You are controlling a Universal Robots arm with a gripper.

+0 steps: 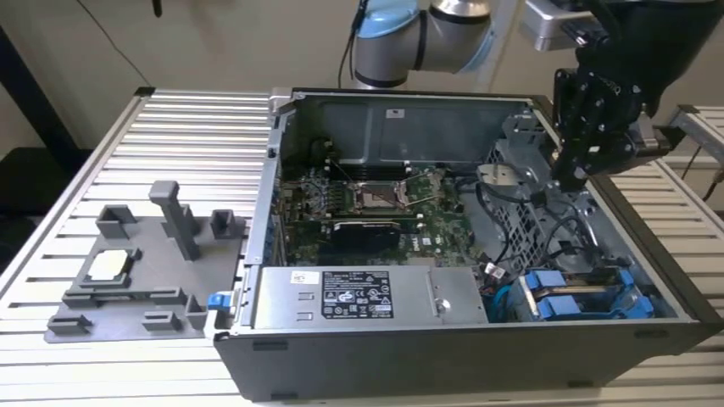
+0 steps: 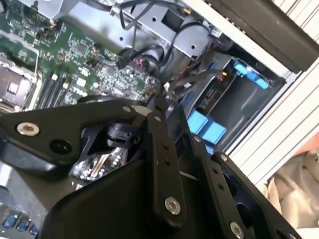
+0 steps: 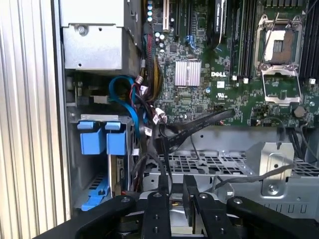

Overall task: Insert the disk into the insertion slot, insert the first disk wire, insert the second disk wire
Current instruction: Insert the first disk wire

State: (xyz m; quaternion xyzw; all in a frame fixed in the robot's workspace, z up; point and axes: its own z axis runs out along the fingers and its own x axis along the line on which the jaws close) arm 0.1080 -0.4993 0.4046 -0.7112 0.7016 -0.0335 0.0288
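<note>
My gripper (image 1: 569,174) hangs over the perforated metal cage (image 1: 523,222) at the exterior view's right side of the open computer case. Its fingers (image 3: 158,201) are part open and empty above a thin black disk wire (image 3: 163,164) that runs up from the cable bundle. The disk (image 1: 588,294) in its bright blue carrier (image 3: 97,191) lies inside the insertion slot (image 3: 75,167) of the dark drive cage at the case's front corner. Two blue carrier ends (image 3: 103,138) stand side by side there; they also show in the second wrist view, blue ends (image 2: 204,127) beside the gripper's body.
The green motherboard (image 1: 374,203) fills the case's middle, the power supply (image 1: 362,297) its front. Loose black, red and blue cables (image 3: 144,99) crowd the gap beside the drive cage. A grey fixture (image 1: 136,263) sits on the slatted table at the exterior view's left.
</note>
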